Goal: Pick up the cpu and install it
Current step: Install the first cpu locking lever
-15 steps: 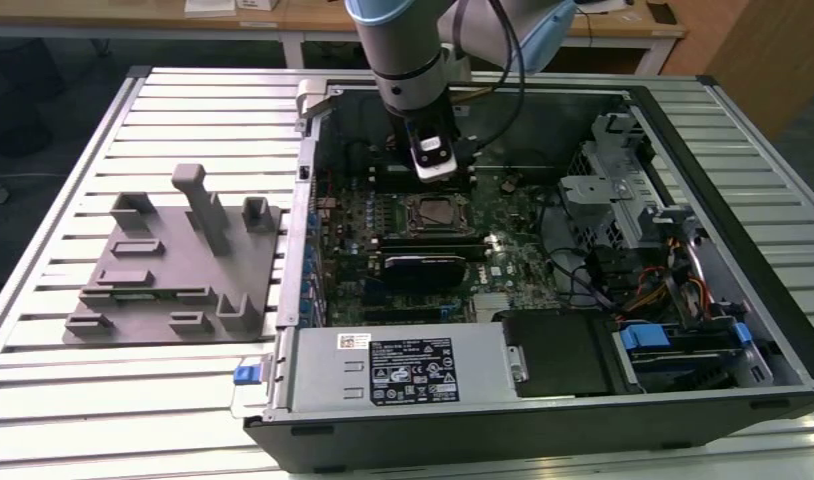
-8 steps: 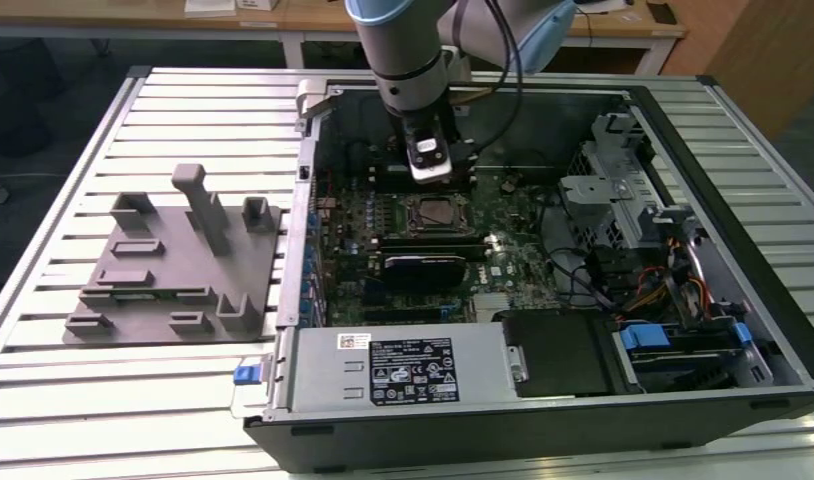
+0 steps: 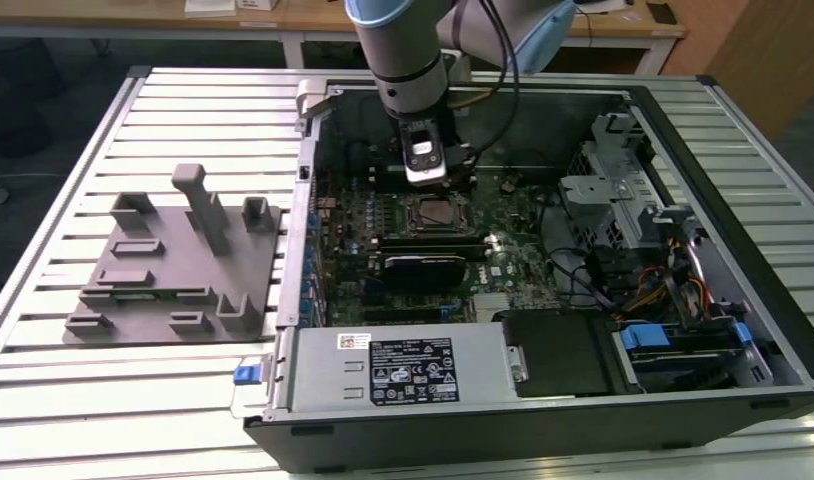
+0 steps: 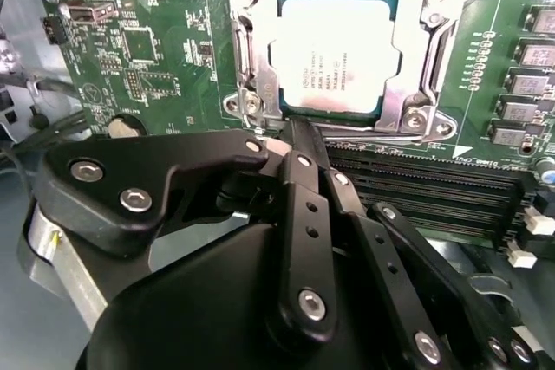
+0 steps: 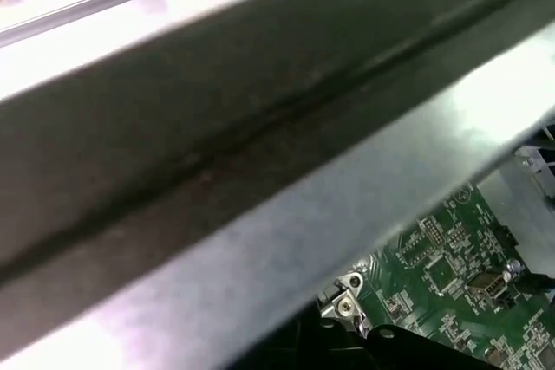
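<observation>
The cpu is seated in its socket on the motherboard, just beyond the gripper, whose fingers are pressed together, nothing being held.

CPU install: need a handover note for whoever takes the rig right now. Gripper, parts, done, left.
Gripper: shut, holding nothing, tips just beside the socket frame.
The cpu: lying flat in the motherboard socket inside the computer case, metal frame around its edges.
Done: cpu picked and seated in the socket.
Left: whether the socket's retention is fully latched cannot be told; check that before calling the install finished.
</observation>
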You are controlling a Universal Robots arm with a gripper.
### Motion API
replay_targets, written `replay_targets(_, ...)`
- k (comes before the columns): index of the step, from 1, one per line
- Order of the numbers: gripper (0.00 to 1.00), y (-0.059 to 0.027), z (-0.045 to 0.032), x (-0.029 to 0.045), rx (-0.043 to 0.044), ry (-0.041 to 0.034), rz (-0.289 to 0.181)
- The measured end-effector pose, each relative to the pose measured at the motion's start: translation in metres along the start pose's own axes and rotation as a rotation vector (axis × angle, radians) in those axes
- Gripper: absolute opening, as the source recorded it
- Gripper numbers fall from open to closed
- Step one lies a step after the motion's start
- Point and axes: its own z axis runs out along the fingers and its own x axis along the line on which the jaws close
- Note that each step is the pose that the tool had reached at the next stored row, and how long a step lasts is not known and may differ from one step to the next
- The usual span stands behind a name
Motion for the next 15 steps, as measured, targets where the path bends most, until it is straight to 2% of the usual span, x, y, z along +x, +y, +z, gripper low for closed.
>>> replay_targets(7, 0.11, 0.0001, 0.0002, -0.0002, 0.0019, -0.0021, 0.009)
replay_targets(15, 0.11, 0.0016, -0.0057, -0.0015, 0.0014, -0.0020, 0.009)
